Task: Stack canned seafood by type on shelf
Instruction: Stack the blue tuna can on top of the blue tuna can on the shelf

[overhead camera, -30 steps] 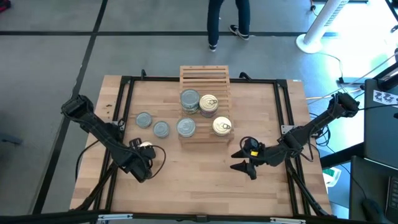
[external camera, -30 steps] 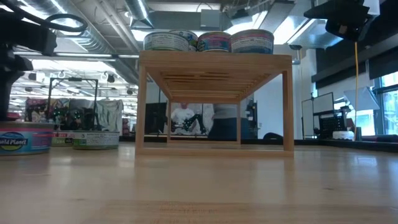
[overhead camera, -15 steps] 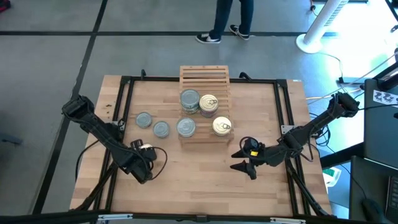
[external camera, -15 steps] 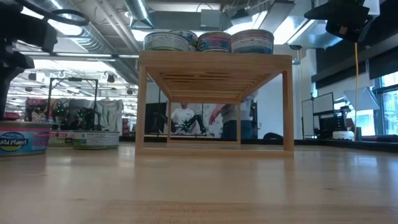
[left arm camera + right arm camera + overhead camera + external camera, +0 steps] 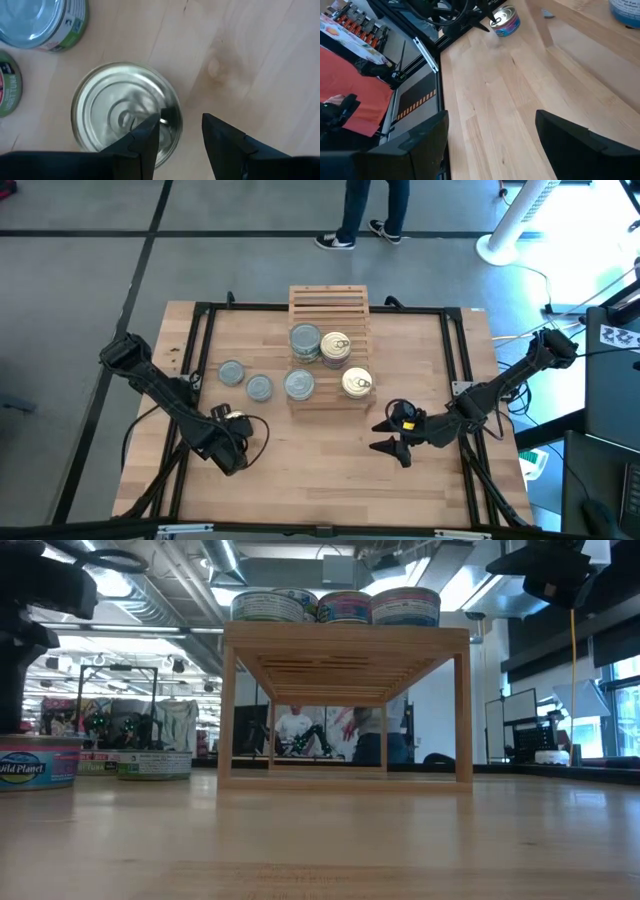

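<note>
The light wooden slatted shelf (image 5: 329, 345) in the frame's middle holds four round flat tins (image 5: 306, 340), some maybe stacked. Two grey-topped tins (image 5: 245, 380) wait on the table at middle left. The left gripper (image 5: 236, 442), lower left, is half open over a shiny tin (image 5: 126, 114), not gripping. The right gripper (image 5: 384, 436), lower right, is wide open and empty.

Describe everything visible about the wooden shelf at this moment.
The shelf is a light wooden rack whose rectangular top is made of many thin parallel slats. The low view shows that top carried level on slim square legs, open underneath, so the room shows through. It stands upright on the tabletop, at the middle of the far side. Tins with grey or golden tops sit on its near half; the far half is bare. Neither arm touches it.
</note>
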Tool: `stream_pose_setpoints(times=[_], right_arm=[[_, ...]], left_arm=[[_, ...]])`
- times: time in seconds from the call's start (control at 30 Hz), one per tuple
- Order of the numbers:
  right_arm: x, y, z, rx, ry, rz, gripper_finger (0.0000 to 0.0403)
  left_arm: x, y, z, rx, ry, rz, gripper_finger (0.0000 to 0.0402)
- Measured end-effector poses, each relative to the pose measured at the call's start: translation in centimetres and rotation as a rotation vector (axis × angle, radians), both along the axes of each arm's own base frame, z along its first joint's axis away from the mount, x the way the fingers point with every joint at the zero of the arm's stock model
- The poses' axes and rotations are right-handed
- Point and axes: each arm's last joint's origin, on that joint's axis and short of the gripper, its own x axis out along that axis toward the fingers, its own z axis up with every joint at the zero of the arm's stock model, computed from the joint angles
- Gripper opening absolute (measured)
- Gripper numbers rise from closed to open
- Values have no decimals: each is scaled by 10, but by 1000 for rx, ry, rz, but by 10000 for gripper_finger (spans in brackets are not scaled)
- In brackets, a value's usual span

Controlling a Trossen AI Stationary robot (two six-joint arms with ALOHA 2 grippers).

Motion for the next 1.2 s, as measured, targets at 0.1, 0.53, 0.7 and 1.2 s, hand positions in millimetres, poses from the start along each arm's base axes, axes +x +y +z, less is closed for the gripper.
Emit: stream_pose_setpoints(times=[0.1, 0.53, 0.7, 1.2], right_arm=[[0, 0, 0, 0, 0, 0, 299], [0, 0, 0, 0, 1, 0, 299], [0, 0, 0, -1, 1, 0, 299], [0, 0, 0, 0, 1, 0, 299]], left_arm=[[1, -1, 0, 0, -15, 0, 143], [-1, 2, -7, 3, -31, 4, 143], [-2, 2, -7, 1, -12, -34, 143], [2, -3, -7, -37, -26, -106, 143]])
